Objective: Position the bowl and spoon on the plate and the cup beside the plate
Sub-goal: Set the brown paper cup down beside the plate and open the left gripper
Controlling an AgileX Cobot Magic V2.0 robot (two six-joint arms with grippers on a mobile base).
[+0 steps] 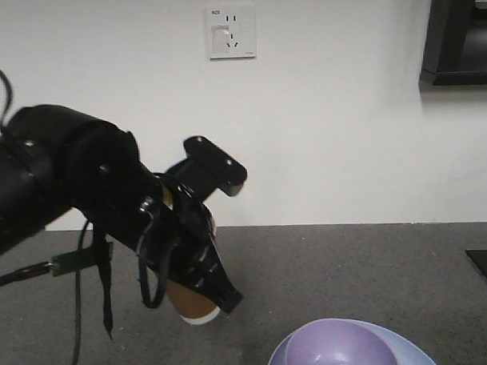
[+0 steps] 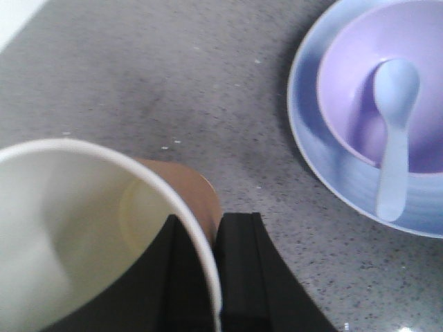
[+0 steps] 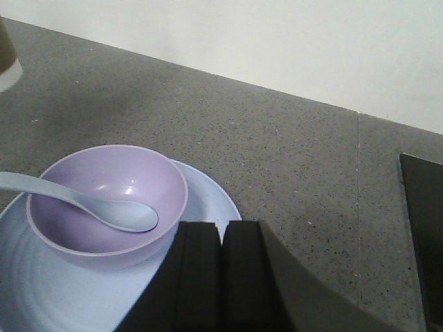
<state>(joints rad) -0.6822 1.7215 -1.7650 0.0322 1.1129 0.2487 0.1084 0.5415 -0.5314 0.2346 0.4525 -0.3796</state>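
The brown paper cup (image 1: 188, 303) hangs tilted over the grey counter, left of the plate. My left gripper (image 2: 211, 223) is shut on the cup's (image 2: 76, 228) wall, one finger inside the white interior and one outside. The pale blue plate (image 2: 311, 145) carries the lavender bowl (image 2: 422, 48), and the pale spoon (image 2: 394, 138) lies with its scoop in the bowl and its handle over the rim. My right gripper (image 3: 223, 227) is shut on nothing, held up high, short of the plate. The spoon (image 3: 97, 207) points left there.
A white wall with a socket (image 1: 231, 31) backs the counter. A dark fixture (image 1: 458, 31) hangs at the upper right. A black panel (image 3: 423, 228) lies on the counter at the far right. The left arm's cables (image 1: 103, 283) dangle near the cup.
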